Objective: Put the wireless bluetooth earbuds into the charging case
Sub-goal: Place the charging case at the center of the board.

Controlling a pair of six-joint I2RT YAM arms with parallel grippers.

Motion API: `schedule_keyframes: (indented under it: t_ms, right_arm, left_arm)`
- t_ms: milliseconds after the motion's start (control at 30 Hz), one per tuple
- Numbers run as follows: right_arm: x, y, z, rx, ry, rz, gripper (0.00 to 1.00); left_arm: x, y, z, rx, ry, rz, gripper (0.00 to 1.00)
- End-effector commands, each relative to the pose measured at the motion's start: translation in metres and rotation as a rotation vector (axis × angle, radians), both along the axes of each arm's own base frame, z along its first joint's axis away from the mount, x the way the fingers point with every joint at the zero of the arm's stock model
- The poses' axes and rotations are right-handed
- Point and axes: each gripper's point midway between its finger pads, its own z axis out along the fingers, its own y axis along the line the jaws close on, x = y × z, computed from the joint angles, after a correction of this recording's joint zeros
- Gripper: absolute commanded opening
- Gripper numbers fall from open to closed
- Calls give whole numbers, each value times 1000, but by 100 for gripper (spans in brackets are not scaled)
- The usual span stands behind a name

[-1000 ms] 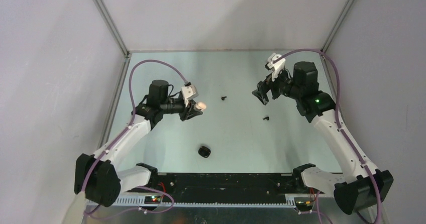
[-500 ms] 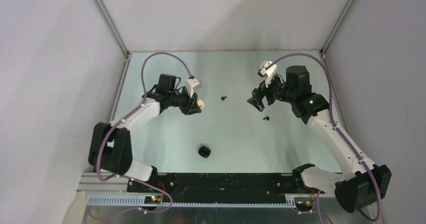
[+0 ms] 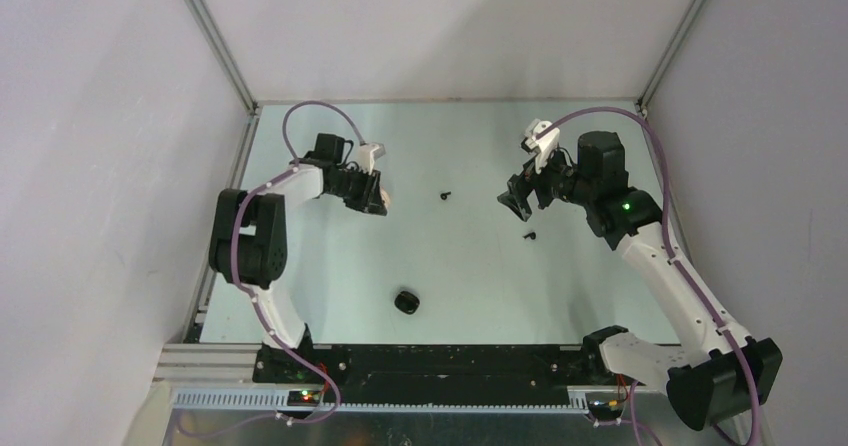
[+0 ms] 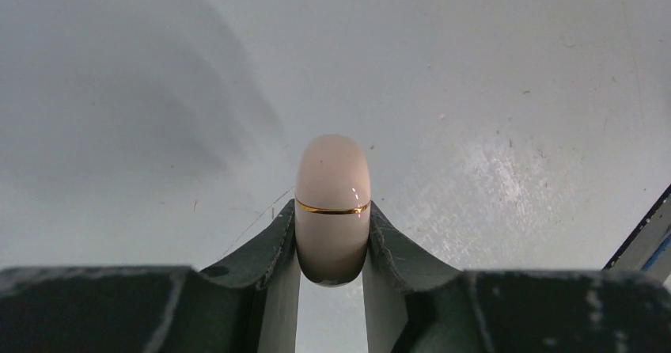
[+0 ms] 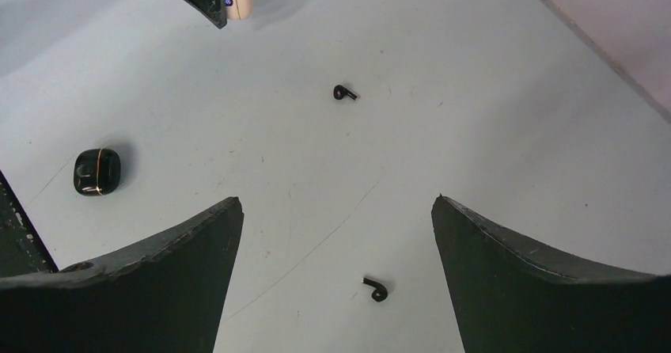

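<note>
Grey-green tabletop (image 3: 470, 266) is your whole workspace, with both arms reaching over its far half. Your left gripper (image 3: 374, 194) is pinched tight on the cream case (image 4: 332, 203), gripping it across its narrow sides. The gold seam is level and the lid looks closed. Your right gripper (image 5: 336, 201) stands spread wide, carries nothing, and hovers over bare table. The black case (image 3: 406, 301) lies alone near the front, well apart from both grippers, and looks closed too.

Two black earbuds are loose on the table. The near earbud (image 5: 377, 288) lies close to the right gripper, framed between its fingers in the wrist view. The far earbud (image 5: 344, 92) lies between the two grippers. No cream earbuds show in any view.

As I judge it, setting the cream case down with the left gripper is the step in hand. To pick the near earbud later, bring the right gripper straight down, centred on it. Set the jaws across its stem rather than its rounded head, and close gently. So small a piece may skid or flip if one finger arrives first. A case must be opened before anything goes in.
</note>
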Motion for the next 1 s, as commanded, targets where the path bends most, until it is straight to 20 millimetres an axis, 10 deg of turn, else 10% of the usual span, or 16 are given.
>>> schedule_keyframes:
  t_ms: [0, 967]
  right_arm:
    - [-1, 0, 11, 11, -53, 14, 94]
    - [1, 0, 6, 5, -36, 13, 94]
  left_arm:
    - [12, 8, 2, -13, 66, 84, 4]
    - [29, 61, -15, -147, 295, 366, 5]
